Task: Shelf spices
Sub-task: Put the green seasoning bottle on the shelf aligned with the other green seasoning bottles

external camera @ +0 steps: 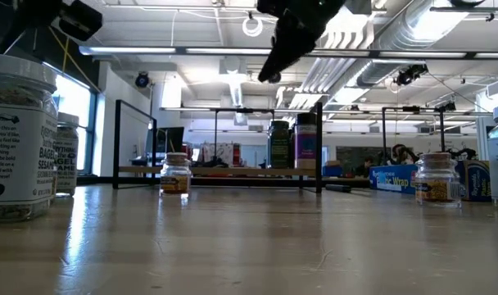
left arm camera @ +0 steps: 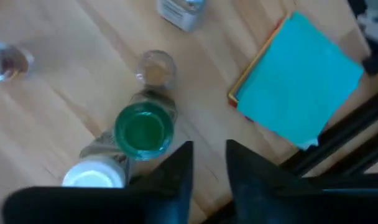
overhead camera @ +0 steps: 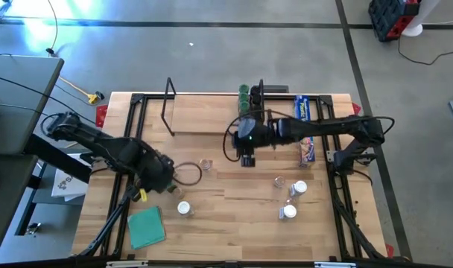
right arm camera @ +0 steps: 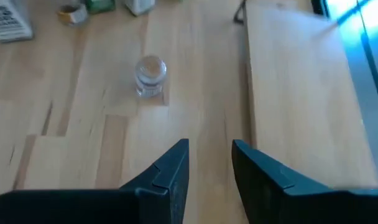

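From my overhead feed the shelf (overhead camera: 211, 112) lies at twelve o'clock on the table (overhead camera: 234, 223), and three green-lidded jars (overhead camera: 244, 95) stand at its right end by a black wire frame. The other spice jars are loose on the table: a clear jar (overhead camera: 206, 164) near centre, three (overhead camera: 290, 199) out at four o'clock, and a white-lidded one (overhead camera: 184, 208) at seven o'clock beside a teal pad (overhead camera: 147, 226). A blue wrap box (overhead camera: 305, 128) lies at two o'clock. My left gripper (overhead camera: 165, 179) sits low at eight o'clock; its wrist camera shows the fingers (left arm camera: 176, 171) slightly parted with nothing between them, above a green-lidded jar (left arm camera: 143, 130), a white-lidded one (left arm camera: 94, 176) and a small clear one (left arm camera: 156, 67). My right gripper (overhead camera: 247, 158) reaches in from three o'clock and hovers just in front of the shelf, fingers (right arm camera: 173, 168) a little apart and empty, with one clear jar (right arm camera: 151, 76) standing beyond them. The table-level camera alone shows seasoning inside the jars, perhaps a seeded blend in the big near one (external camera: 18, 135), and yellowish fill in two small ones (external camera: 176, 174).
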You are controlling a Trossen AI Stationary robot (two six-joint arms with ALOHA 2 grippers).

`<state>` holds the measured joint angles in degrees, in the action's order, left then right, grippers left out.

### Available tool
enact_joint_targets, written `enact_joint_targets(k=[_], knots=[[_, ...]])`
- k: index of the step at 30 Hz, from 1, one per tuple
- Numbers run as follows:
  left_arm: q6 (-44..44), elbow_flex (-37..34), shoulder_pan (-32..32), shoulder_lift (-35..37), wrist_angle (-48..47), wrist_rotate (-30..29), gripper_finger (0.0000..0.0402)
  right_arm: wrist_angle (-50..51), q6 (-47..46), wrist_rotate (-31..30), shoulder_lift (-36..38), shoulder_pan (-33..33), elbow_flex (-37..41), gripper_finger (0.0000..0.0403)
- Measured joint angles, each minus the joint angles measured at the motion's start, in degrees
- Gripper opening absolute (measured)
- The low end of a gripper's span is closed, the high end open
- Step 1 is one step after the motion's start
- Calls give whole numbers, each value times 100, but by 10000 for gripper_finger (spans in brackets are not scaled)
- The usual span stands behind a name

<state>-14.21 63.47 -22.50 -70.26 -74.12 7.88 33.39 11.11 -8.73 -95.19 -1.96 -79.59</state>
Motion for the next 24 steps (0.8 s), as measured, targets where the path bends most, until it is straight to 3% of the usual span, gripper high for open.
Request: enact_joint_targets(k=[5, 9, 16, 24], knots=[[-416, 6, -166, -417, 66, -578, 189, -9, -640, -789, -3, 448, 242, 117], [-761, 6, -95, -634, 112, -992, 236, 70, -926, -1318, -3, 765, 253, 117], [-1413, -264, 169, -803, 345, -884, 250, 110, -1336, -2146, 13, 1107, 253, 117], [-1481, -642, 223, -786, 911, -757, 250, 350, -1602, -2290, 15, 1340, 253, 117]])
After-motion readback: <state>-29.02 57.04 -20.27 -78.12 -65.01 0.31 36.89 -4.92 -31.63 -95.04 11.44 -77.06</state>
